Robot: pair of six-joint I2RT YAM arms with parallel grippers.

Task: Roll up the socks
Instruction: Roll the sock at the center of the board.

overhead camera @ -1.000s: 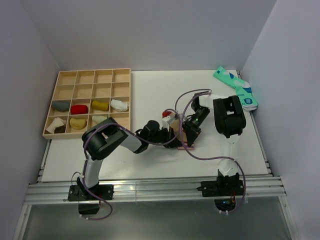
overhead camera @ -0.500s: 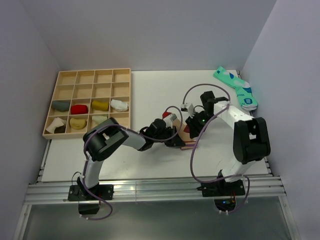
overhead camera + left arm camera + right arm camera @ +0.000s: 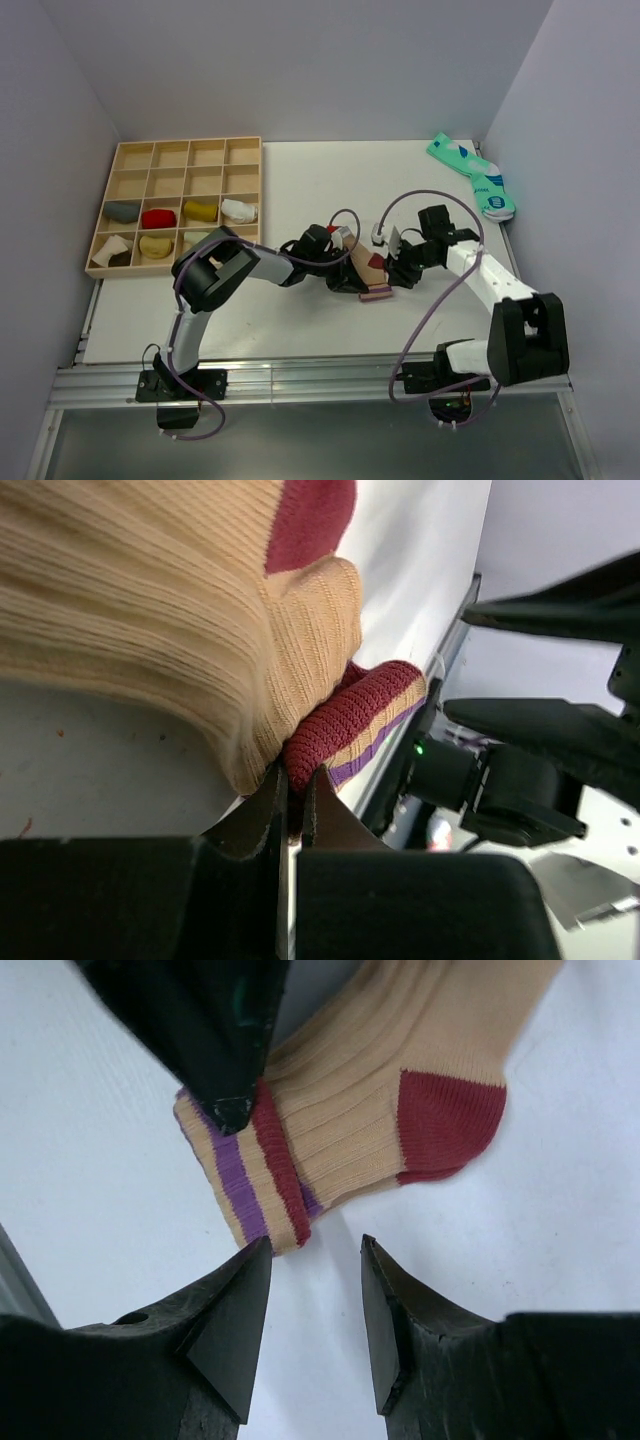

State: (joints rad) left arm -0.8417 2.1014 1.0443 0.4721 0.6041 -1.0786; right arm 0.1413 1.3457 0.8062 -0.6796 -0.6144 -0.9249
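While left tool pinches the striped cuff of the tan sock, mid bench, right tool sits spread at the sock's 3 o'clock, just beside the cuff.

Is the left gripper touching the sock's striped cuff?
Touching. The left wrist view shows the left gripper closed on the maroon edge of the striped cuff, with fabric pinched in it.
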